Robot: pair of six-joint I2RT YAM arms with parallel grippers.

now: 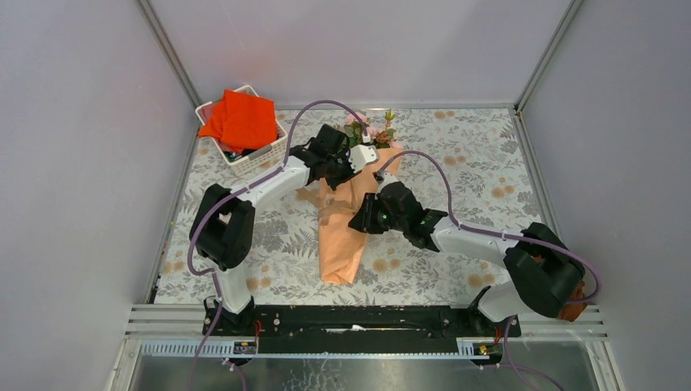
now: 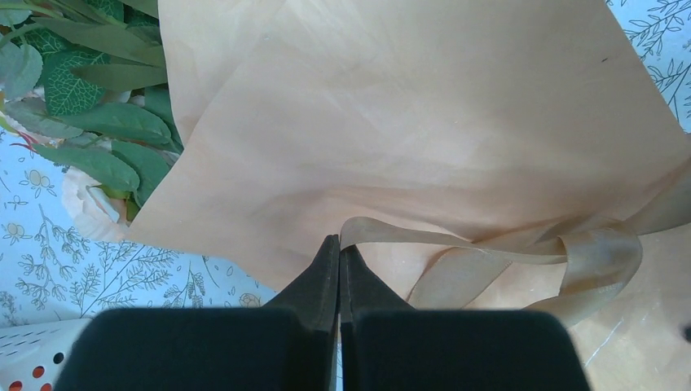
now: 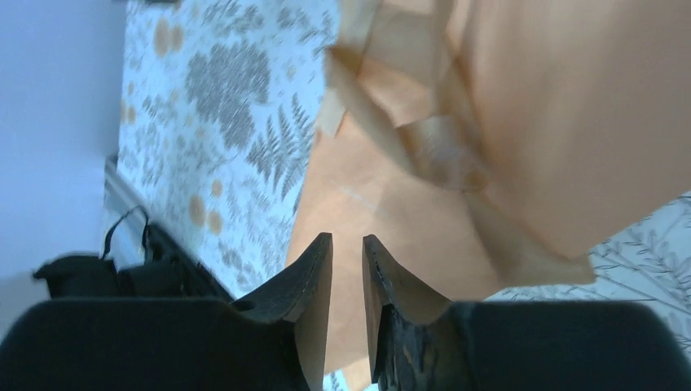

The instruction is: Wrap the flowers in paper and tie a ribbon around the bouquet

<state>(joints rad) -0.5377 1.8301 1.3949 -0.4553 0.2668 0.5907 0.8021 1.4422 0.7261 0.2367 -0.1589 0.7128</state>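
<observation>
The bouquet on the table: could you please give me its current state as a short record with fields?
bouquet: lying on the patterned table, flowers at the far end
paper: peach, wrapped into a cone below the flowers
ribbon: loose loop on the paper, no knot visible
left gripper: fingers shut on the ribbon's end
right gripper: fingers slightly apart above the paper, nothing between them
basket: far left, orange cloth inside

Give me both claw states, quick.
Left claw: closed, pinching the end of the ribbon.
Right claw: slightly open, holding nothing, just above the paper.
</observation>
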